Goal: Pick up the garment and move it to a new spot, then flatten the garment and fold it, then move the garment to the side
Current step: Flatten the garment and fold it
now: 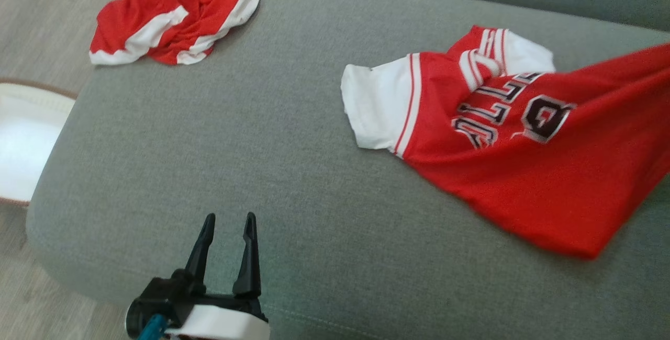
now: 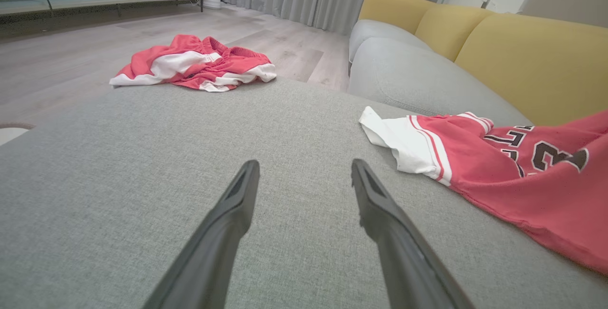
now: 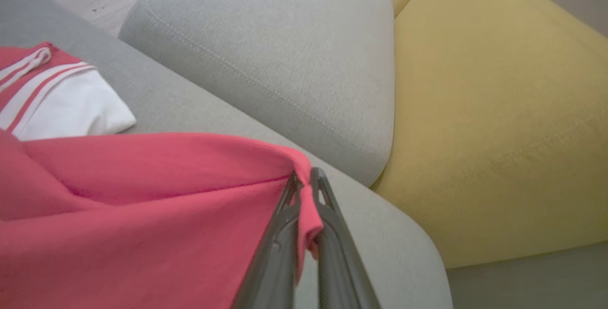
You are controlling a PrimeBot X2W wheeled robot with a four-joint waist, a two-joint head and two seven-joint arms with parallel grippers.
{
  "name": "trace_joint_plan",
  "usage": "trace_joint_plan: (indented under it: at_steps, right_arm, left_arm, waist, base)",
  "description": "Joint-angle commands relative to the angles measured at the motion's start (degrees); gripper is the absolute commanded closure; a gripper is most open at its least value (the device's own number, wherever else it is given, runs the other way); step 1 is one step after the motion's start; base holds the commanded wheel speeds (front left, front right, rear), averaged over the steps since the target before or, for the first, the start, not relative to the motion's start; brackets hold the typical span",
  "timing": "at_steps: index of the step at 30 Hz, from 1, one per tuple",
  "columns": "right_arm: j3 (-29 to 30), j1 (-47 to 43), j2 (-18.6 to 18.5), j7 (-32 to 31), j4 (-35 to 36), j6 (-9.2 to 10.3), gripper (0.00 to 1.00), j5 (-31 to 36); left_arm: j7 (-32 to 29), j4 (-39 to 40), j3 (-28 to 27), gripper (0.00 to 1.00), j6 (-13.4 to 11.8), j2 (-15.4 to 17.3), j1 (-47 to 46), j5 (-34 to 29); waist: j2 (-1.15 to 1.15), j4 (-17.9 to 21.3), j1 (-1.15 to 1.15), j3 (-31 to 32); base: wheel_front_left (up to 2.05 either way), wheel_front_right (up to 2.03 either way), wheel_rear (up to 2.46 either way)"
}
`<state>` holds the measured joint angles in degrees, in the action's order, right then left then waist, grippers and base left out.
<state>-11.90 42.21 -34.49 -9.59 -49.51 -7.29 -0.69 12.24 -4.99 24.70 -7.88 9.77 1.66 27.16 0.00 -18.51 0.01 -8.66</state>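
Observation:
The garment (image 1: 523, 162) is a red jersey with white sleeves and black lettering, lying on the grey cushion (image 1: 261, 146) at the right and pulled taut toward the right edge of the head view. My right gripper (image 3: 304, 180) is shut on a fold of the garment's (image 3: 142, 195) red hem, lifting it off the cushion. My left gripper (image 1: 227, 222) hovers open over the cushion's near left part, well apart from the garment (image 2: 522, 171). Its two dark fingers (image 2: 237, 195) stand wide with nothing between them.
A second red and white garment (image 1: 172, 15) lies crumpled at the cushion's far left corner. A yellow sofa back (image 3: 498, 109) and another grey cushion (image 3: 285, 52) stand beyond the jersey. A pale round object (image 1: 21, 136) sits on the wooden floor at the left.

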Motion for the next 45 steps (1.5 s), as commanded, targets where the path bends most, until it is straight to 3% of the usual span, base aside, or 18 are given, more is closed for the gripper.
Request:
trace_joint_plan:
  at_steps: [1,6,7,9,16,25,34,39,45]
  right_arm:
    - [-0.3,3.7,-2.3,0.6,0.8,-0.20,1.00,1.3]
    - [0.8,10.4,-2.1,1.6,-2.2,-0.20,1.00,5.6]
    - [1.4,11.3,-1.8,2.1,-2.7,-0.20,0.96,6.6]
    - [2.3,12.3,-0.5,3.0,-3.7,-0.20,0.00,8.3]
    - [3.1,11.6,6.2,9.3,-6.2,-0.20,0.00,9.4]
    - [1.9,5.9,12.9,17.4,-6.5,-0.20,0.00,2.4]
    - [3.8,-6.6,18.1,20.9,-3.5,-0.20,0.00,-3.7]
    - [4.4,-16.2,21.6,21.6,0.7,-0.20,0.00,-4.5]
    - [5.6,-26.6,23.2,20.2,5.0,-0.20,0.00,-3.6]
  left_arm:
    - [0.7,1.4,-1.2,0.00,0.5,-0.2,-2.5,-0.3]
    - [0.9,0.9,-0.8,0.00,0.8,-0.4,-3.8,-0.5]
    - [0.9,0.8,-0.6,0.00,0.9,-0.5,-4.0,-0.5]
    - [1.0,0.6,-0.4,0.00,0.9,-0.7,-4.4,-0.6]
    - [1.3,-0.2,-0.5,0.00,0.7,-0.9,-4.6,-0.4]
    - [1.2,-0.6,-1.2,0.00,0.1,0.0,-2.7,0.4]
    - [0.7,0.1,-1.6,0.00,-0.9,1.0,0.7,1.4]
    - [0.3,1.2,-1.5,0.00,-1.2,1.4,1.9,1.6]
    - [-0.1,2.1,-1.1,0.00,-1.5,1.8,2.6,1.7]
  waist:
    - [0.00,-1.0,-0.01,-1.6]
    - [0.00,-1.4,-0.01,-3.4]
    - [0.00,-1.4,-0.01,-3.6]
    - [0.00,-1.3,-0.01,-3.8]
    - [0.00,0.5,-0.01,-2.2]
    - [0.00,4.4,-0.01,3.9]
    - [0.00,7.5,-0.01,9.4]
    - [0.00,8.5,-0.01,10.2]
    - [0.00,8.5,-0.01,9.6]
  base:
    - [0.00,0.00,0.00]
    - [0.00,0.00,0.00]
    - [0.00,0.00,0.00]
    - [0.00,0.00,0.00]
    - [0.00,0.00,0.00]
    - [0.00,0.00,0.00]
    - [0.00,0.00,0.00]
    - [0.00,0.00,0.00]
    - [0.00,0.00,0.00]
